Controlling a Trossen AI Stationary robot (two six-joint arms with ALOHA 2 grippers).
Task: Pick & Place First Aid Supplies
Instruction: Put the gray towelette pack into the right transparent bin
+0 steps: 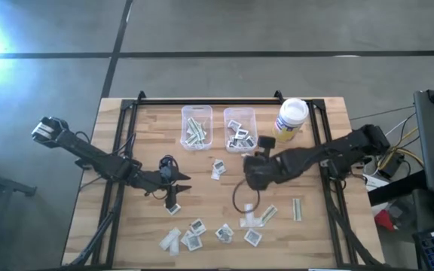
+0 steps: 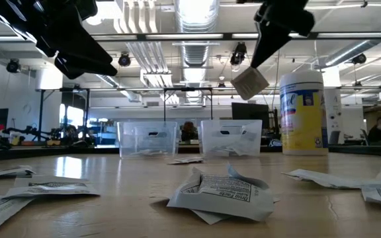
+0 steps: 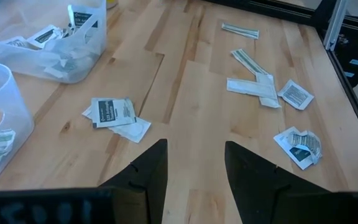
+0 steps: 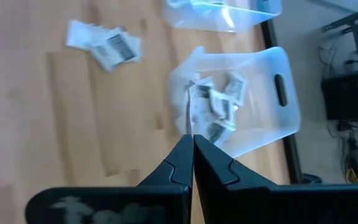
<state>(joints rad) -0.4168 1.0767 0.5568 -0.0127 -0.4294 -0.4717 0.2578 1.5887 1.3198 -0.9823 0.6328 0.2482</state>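
Above the wooden worktop (image 1: 134, 226), near the clear bins (image 1: 239, 128), right pincer (image 2: 256, 63) clamps what looks like a square packet (image 2: 249, 82); left pincer (image 3: 194, 165) gapes, empty, beside scattered packets (image 1: 202, 233).

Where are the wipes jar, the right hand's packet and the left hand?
wipes jar (image 1: 291, 113): high view, white lid.
packet (image 2: 249, 82): low view, flat face, hanging from right hand.
left hand (image 3: 194, 168): left wrist view, between its open fingertips.

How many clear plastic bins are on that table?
2: the left bin and the right bin sit side by side at the table's far edge, beside the white-lidded jar.
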